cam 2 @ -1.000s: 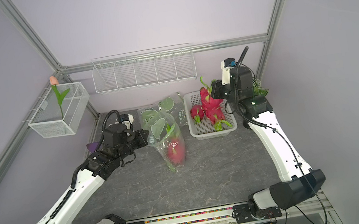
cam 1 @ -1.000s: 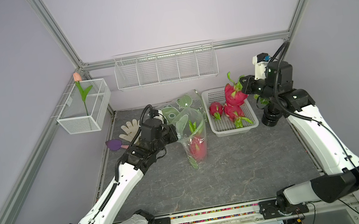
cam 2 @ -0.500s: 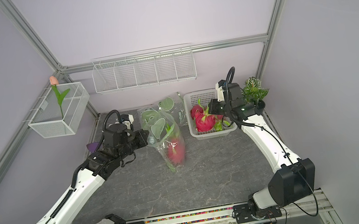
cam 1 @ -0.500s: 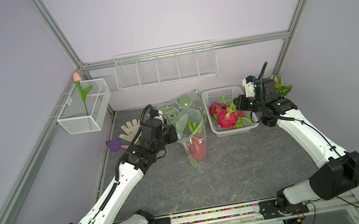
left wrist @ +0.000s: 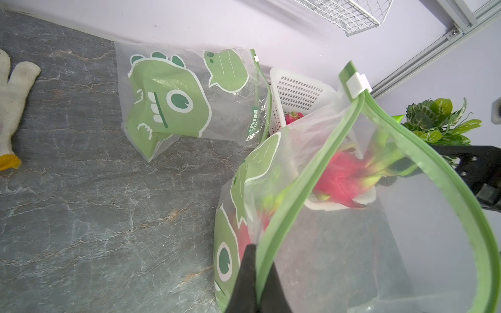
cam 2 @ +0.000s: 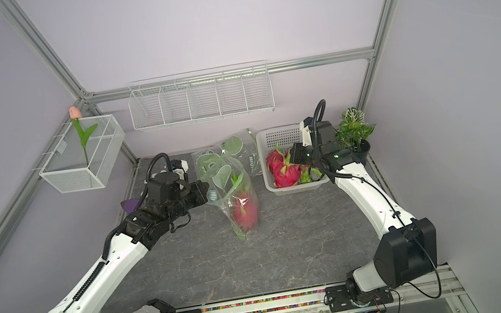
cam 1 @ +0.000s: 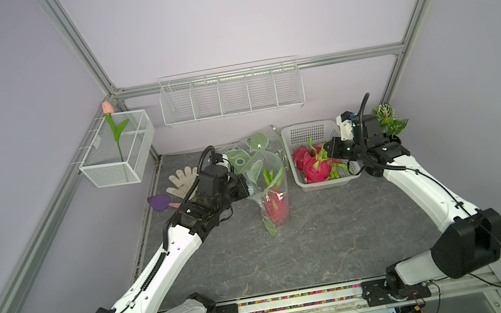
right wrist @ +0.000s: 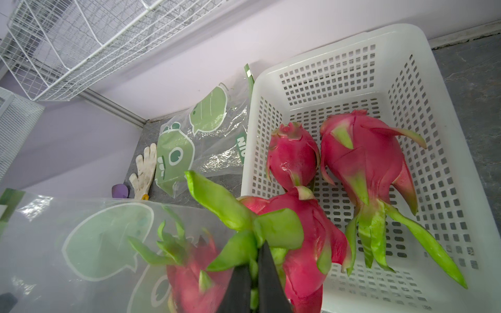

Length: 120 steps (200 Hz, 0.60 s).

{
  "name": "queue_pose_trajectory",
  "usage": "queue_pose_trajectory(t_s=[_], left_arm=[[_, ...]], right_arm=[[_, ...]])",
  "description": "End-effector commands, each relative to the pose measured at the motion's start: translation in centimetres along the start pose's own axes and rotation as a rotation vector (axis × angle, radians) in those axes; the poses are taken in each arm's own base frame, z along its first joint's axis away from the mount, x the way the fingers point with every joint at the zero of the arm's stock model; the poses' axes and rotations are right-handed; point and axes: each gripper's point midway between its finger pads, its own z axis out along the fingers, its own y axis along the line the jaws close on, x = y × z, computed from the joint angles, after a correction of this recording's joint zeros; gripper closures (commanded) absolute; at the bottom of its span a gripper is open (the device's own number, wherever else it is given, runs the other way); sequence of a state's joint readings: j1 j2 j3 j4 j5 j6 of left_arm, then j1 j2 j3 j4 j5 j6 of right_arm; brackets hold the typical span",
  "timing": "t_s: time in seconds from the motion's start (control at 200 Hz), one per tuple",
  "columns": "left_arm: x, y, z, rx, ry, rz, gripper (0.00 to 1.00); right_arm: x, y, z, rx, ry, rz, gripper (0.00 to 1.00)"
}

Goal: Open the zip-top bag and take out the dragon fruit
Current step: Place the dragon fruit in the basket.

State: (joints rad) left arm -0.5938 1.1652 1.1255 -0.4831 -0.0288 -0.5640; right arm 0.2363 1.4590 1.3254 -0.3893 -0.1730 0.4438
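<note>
Magenta dragon fruit point(cam 1: 318, 170), lately aloft, has been lowered into the basket point(cam 1: 309, 131), still pinched by the right jaws; release is due. Another fruit point(cam 1: 276, 205) remains in the zip-top bag point(cam 1: 258, 169) held by the left jaws.

L wrist view: left gripper point(left wrist: 257, 284) cut off by frame edge, only the finger tips show; glove point(left wrist: 12, 103) half out of frame. Bagged dragon fruit point(right wrist: 187, 276) blurred behind film of the zip-top bag point(right wrist: 81, 244), lower end out of shot (R wrist view). In a top view, purple item point(cam 2: 130, 205) partly hidden behind left arm point(cam 2: 115, 251).
</note>
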Motion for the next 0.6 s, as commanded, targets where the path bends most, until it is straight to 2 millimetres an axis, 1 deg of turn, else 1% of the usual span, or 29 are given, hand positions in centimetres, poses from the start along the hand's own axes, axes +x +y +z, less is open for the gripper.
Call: queue_pose_trajectory(t_s=[0.0, 0.285, 0.365, 0.595], left_arm=[[-0.4, 0.0, 0.0, 0.0, -0.011, 0.013, 0.98], [-0.3, -0.1, 0.0, 0.003, -0.006, 0.009, 0.98], [-0.3, 0.0, 0.0, 0.002, -0.005, 0.009, 0.98], [-0.3, 0.0, -0.1, 0.005, -0.007, 0.007, 0.98]], right_arm=[[-0.1, -0.4, 1.4, -0.01, -0.002, -0.021, 0.93], [-0.4, -1.5, 4.2, 0.028, 0.01, -0.049, 0.93], [-0.4, -2.1, 4.9, 0.048, 0.011, -0.05, 0.93], [-0.8, -3.4, 6.2, 0.1, 0.008, -0.065, 0.93]])
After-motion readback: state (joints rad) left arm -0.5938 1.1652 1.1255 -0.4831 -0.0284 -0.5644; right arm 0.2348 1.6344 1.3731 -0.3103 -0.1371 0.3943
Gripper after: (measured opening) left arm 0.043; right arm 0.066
